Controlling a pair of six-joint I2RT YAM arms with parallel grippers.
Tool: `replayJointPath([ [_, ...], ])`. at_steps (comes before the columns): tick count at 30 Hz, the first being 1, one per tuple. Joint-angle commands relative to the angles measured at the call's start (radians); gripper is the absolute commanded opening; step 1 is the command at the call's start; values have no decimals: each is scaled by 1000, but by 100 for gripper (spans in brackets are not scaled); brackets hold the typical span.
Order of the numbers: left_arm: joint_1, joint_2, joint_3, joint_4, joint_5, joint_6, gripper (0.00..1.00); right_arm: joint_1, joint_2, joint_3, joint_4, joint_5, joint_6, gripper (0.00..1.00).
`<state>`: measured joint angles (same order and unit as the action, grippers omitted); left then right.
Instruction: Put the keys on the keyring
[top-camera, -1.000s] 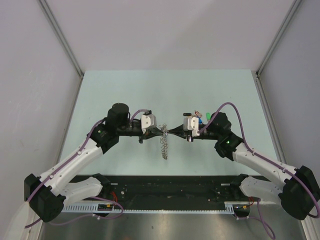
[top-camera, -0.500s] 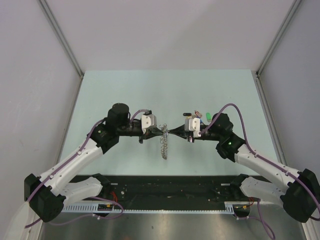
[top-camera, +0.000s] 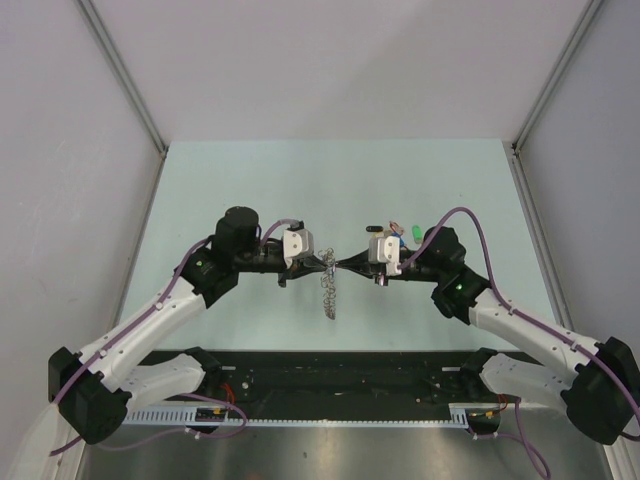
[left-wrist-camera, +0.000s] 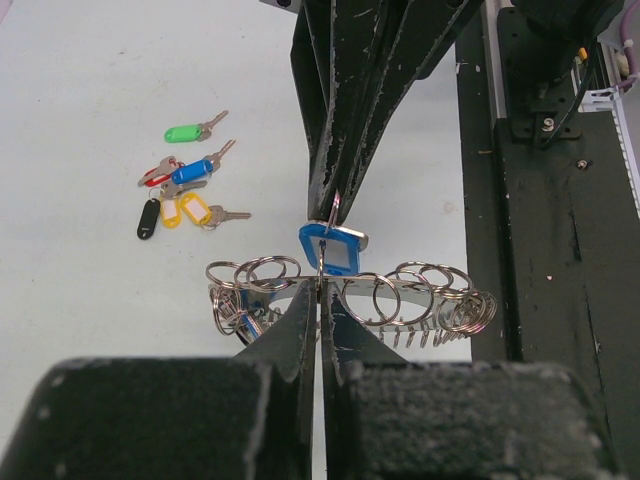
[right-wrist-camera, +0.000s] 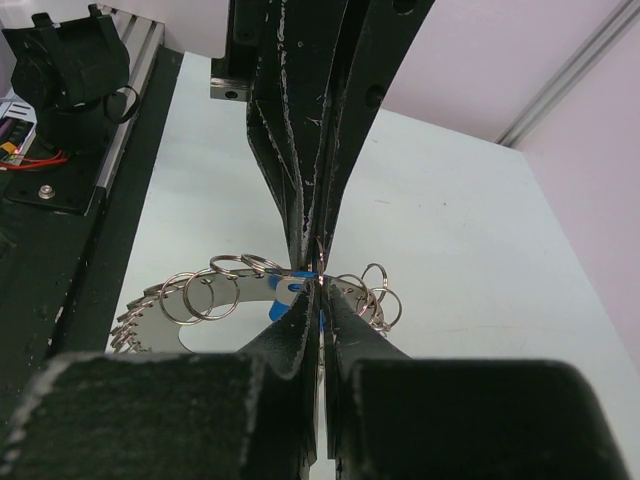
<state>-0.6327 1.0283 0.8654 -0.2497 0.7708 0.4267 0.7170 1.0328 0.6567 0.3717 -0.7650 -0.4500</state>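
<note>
One blue-tagged key (left-wrist-camera: 330, 248) appears to be mid-threading onto the keyring (left-wrist-camera: 400, 295), held mid-frame above the bench (left-wrist-camera: 80, 90). The key is pinched in the clenched right hand (left-wrist-camera: 331, 205), the ring in the clenched left hand (left-wrist-camera: 320, 290). Next, it likely must be worked round a wire loop. Other keys (left-wrist-camera: 185, 195) lie upper right. Both arms are stretched inward, tip to tip.
</note>
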Motion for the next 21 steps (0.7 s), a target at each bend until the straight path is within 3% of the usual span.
replayJointPath([
  [1, -9, -8, 9, 32, 24, 12, 0, 7, 13, 17, 33, 6, -12, 0],
  [21, -9, -7, 9, 40, 30, 1, 0, 15, 39, 41, -17, -13, -47, 0],
])
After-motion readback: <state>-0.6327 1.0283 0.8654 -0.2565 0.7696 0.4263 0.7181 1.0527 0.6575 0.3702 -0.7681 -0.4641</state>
